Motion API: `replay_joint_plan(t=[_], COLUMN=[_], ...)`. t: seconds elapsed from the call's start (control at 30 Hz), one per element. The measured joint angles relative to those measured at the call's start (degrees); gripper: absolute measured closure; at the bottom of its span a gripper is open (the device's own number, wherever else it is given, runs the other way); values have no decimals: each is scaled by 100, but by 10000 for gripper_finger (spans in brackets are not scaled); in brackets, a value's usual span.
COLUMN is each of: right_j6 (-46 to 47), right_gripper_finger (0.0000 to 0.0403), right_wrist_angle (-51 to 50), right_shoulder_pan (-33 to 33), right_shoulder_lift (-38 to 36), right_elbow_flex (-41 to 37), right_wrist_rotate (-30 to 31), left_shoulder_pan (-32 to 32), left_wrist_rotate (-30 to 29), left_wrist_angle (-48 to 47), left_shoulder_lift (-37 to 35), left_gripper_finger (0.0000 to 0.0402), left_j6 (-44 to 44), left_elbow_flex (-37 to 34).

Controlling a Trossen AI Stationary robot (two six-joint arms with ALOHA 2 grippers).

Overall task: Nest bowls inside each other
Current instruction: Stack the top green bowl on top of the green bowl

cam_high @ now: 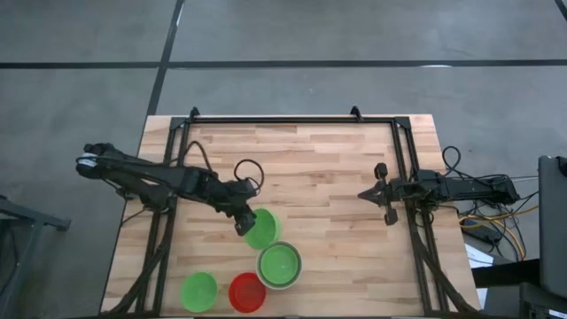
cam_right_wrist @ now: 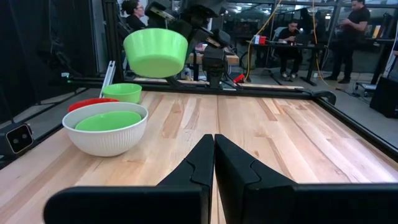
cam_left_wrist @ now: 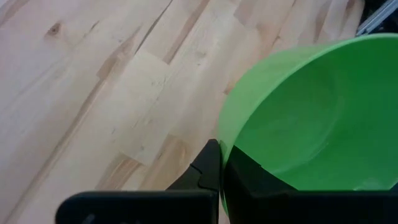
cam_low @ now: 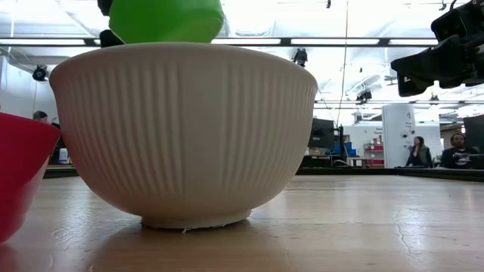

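Your left claw [cam_high: 241, 221] is pinched tight on the rim of a green bowl [cam_high: 262, 228], one finger inside the wall and one outside, and it holds that bowl up off the worktop [cam_high: 328, 168], tilted a little. In the right wrist view the lifted bowl [cam_right_wrist: 155, 52] hangs in the air higher than the others. Just to the near right of it sits the white bowl [cam_high: 279, 265], ribbed on the outside, with a second green bowl [cam_high: 280, 262] already nested in it. To the near left of the white bowl you have the red bowl [cam_high: 247, 292], just beside it, and left of that the third green bowl [cam_high: 198, 291], both standing alone by the worktop's near edge. Your right claw [cam_high: 388, 193] waits well apart on the right side of the worktop, holding nothing; its wrist view shows its two fingers [cam_right_wrist: 200, 163] pressed together. People are seen at desks in the room beyond the worktop's far edge.
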Motion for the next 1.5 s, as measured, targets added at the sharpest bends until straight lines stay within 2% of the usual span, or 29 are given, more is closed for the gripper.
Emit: replay_joint_plan(t=[0.4,0.73,1.5], right_j6=[0,0,0], right_gripper_finger=[394,394,394], right_wrist_angle=[0,0,0], right_shoulder_pan=[2,2,2], right_shoulder_lift=[0,0,0], right_elbow_flex=[-2,-1,-2], right_wrist_rotate=[0,0,0], left_shoulder_pan=[-152,-384,-772], left_wrist_rotate=[241,267,420], left_wrist_angle=[-278,-697,-166], left_shoulder_lift=[996,1534,2257], left_gripper_finger=[396,396,396], left_j6=[-63,-291,-1031], left_elbow_flex=[691,1268,1324])
